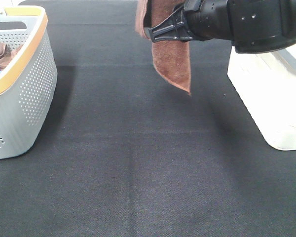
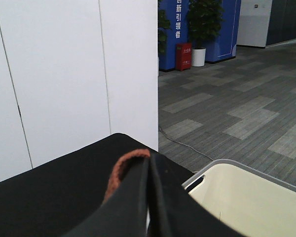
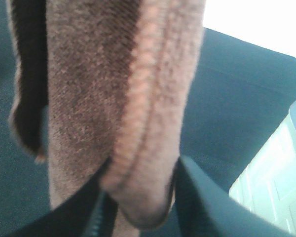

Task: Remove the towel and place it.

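Jaws of the right gripper [image 1: 160, 28] are pinching the towel [image 1: 173, 59] partway down, with a thick fold of pile and hem bulging between them in the right wrist view. The jaws of the left gripper [image 2: 149, 197] stand pressed together, and a thin loop of the towel's hem shows at their tip, so they appear to nip only the edge. That slight edge grip is the first risk: a tug from either arm away from the other could strip the hem out and leave the cloth swinging from one hold. The second is the hanging tail, whose pointed corner could drag on the surface [image 1: 138, 163] or snag the rim of the white bin [image 1: 271, 103] if the arms travel low. The towel hangs just beside the white bin, on the side facing the grey basket [image 1: 34, 98], which stands well apart from the bin across the surface and holds some cloth. Which container is meant I cannot tell. The towel is rust-brown terry, thick and limp, with a paler rolled hem, folded lengthwise into a long strip tapering to one corner.
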